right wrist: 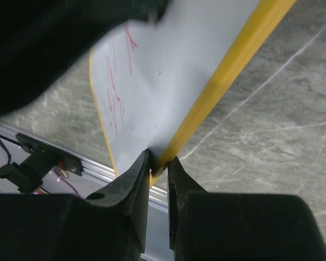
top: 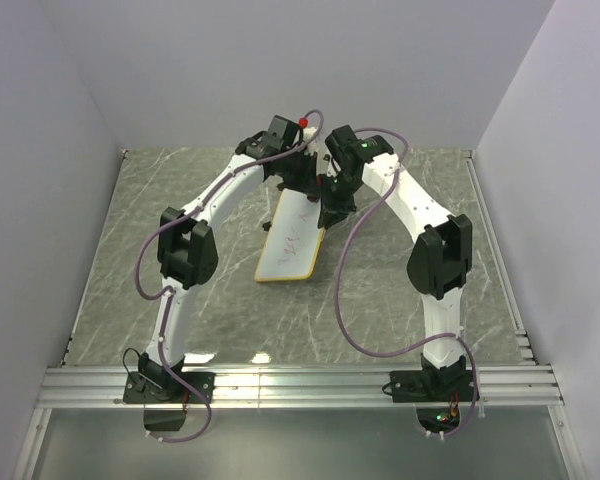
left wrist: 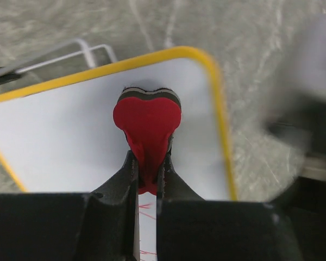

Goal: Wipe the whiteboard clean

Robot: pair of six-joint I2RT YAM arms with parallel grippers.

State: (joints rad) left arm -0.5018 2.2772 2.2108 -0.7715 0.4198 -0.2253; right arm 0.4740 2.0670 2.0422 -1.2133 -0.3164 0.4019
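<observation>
Grey marbled surface [top: 180, 200], boxed in by plain pale walls [top: 40, 150] on the left, back and right. A ribbed aluminium rail [top: 300, 385] runs along the near edge and carries both arm bases. Purple cables [top: 345, 300] loop off each arm.

Left arm [top: 185, 250] arches in toward mid-surface. Left gripper [left wrist: 148, 163]: fingers [left wrist: 122, 185] clamped tight on a red eraser [left wrist: 147, 122], whose dark felt edge is at the far end, over the white face. The whiteboard [top: 292, 245] sits mid-surface, long axis running away from the bases, near short end on the surface. Flat or tilted: cannot tell from the top view. Right arm [top: 435, 250] arches in from the other side. Right gripper [right wrist: 158, 166]: fingers closed on the board's yellow frame [right wrist: 228, 70].

Only the left wrist view shows the eraser and the grip on it; from the top both grippers bunch together over the board's far end and hide it. That view also catches a white wire loop [left wrist: 89, 51] past the board's far edge. Only the right wrist view shows the frame pinch and the red scribbles [right wrist: 114, 98] clearly; from the top they read as faint marks.
</observation>
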